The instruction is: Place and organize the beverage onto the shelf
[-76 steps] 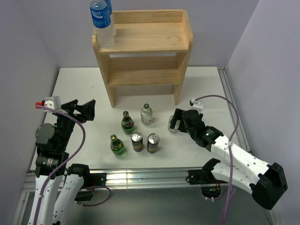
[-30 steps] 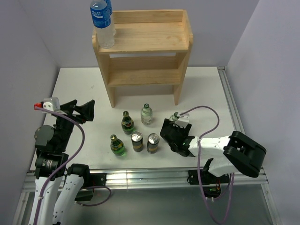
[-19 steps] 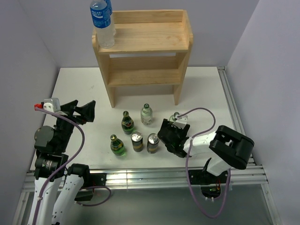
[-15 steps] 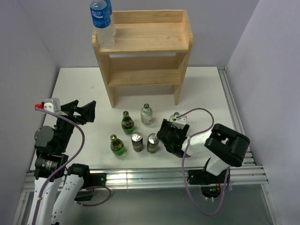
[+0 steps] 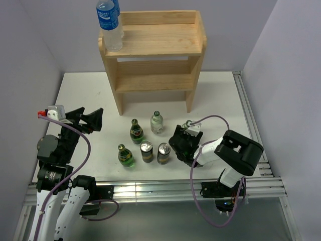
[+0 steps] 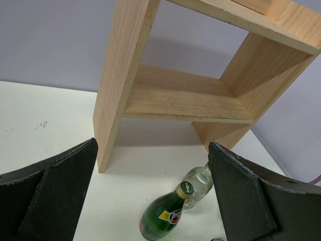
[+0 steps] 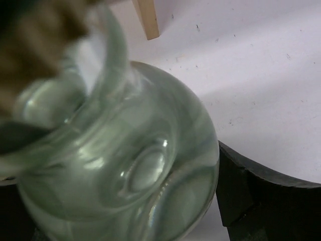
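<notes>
The wooden shelf stands at the back of the table and holds none of the small drinks. On the table in front stand two green bottles, one clear glass bottle and two dark cans. My right gripper is closing around the second clear glass bottle, low over the table just right of the cans. The bottle fills the right wrist view, with one finger beside it. My left gripper is open and empty, raised at the left.
A tall plastic water bottle with a blue label stands on the shelf's top left corner. The left wrist view shows the shelf's lower tier, a green bottle and a clear bottle. Grey walls close in both sides.
My right arm has folded back toward its base. Its gripper has come down around the clear bottle, next to the cans. The left arm has not moved.
</notes>
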Motion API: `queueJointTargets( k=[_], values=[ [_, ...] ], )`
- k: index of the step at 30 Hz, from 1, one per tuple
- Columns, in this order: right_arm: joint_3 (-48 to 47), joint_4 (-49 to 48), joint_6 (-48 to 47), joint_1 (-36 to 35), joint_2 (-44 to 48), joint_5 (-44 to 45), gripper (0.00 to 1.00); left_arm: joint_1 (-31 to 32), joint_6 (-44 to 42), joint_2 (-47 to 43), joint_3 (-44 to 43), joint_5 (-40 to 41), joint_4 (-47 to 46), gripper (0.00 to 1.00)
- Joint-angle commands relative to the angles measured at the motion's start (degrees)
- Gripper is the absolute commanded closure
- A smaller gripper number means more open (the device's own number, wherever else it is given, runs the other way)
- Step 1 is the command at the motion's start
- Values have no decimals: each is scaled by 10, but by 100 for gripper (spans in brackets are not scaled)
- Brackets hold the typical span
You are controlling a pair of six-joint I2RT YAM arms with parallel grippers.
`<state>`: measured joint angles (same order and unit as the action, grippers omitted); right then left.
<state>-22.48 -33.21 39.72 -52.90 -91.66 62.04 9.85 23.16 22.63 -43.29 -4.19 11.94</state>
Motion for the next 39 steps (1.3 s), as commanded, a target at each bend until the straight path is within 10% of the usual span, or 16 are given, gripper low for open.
queueJointTargets(
  k=[1, 14, 19, 39],
  values=[
    [-10, -26, 4, 9, -14, 44, 14, 2, -13, 3, 2, 4, -10, 1],
    [-27, -12, 16, 20, -34, 39, 55, 6, -14, 5, 1, 8, -10, 1],
    [-34, 31, 24, 20, -5, 33, 99, 6, -14, 3, 1, 8, -10, 1],
    [-217, 369, -52, -32, 314, 33, 100, 5, -14, 0, -2, 21, -7, 1]
  ],
)
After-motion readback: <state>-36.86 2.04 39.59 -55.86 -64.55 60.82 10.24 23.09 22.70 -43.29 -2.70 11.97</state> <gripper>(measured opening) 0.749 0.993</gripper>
